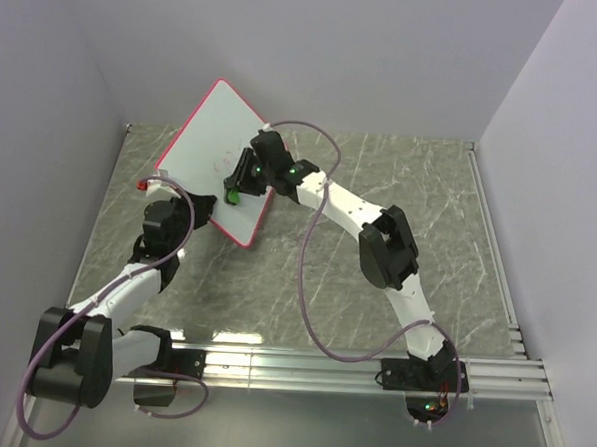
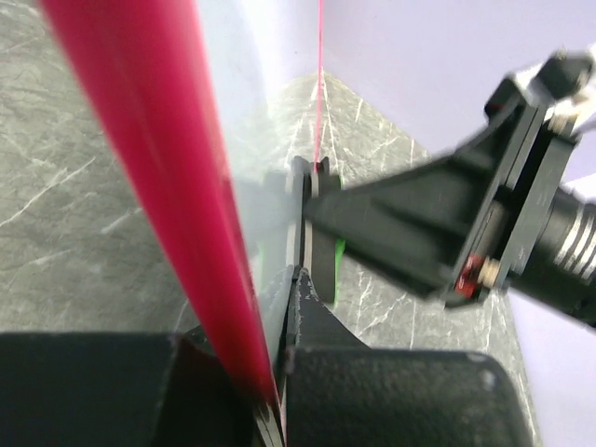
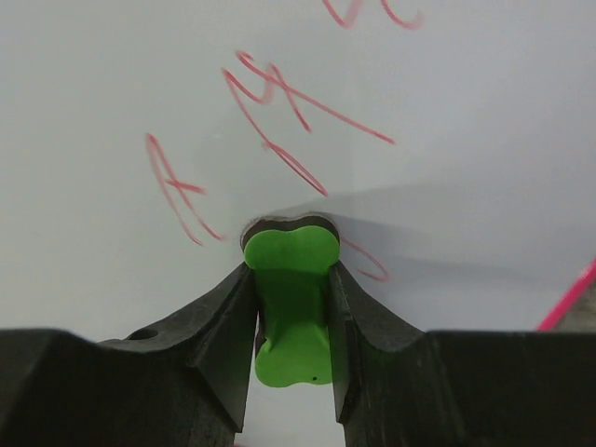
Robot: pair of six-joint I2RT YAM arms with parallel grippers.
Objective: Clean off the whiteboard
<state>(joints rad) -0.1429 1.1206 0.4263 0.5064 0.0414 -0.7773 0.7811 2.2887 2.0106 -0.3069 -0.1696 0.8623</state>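
The whiteboard (image 1: 208, 144), white with a pink-red rim, is held tilted up off the table. My left gripper (image 1: 205, 211) is shut on its lower edge; in the left wrist view the red rim (image 2: 177, 186) runs down between the closed jaws. My right gripper (image 1: 238, 185) is shut on the small green bow-shaped eraser (image 3: 291, 303) and presses it flat against the board face. Red scribbles (image 3: 270, 112) lie above and left of the eraser in the right wrist view. The eraser's green tip also shows in the top view (image 1: 234, 195).
The grey marbled table (image 1: 351, 275) is bounded by lavender walls on three sides. A metal rail (image 1: 351, 366) runs along the near edge. A small red and white part sits on my left wrist. Purple cables loop over both arms.
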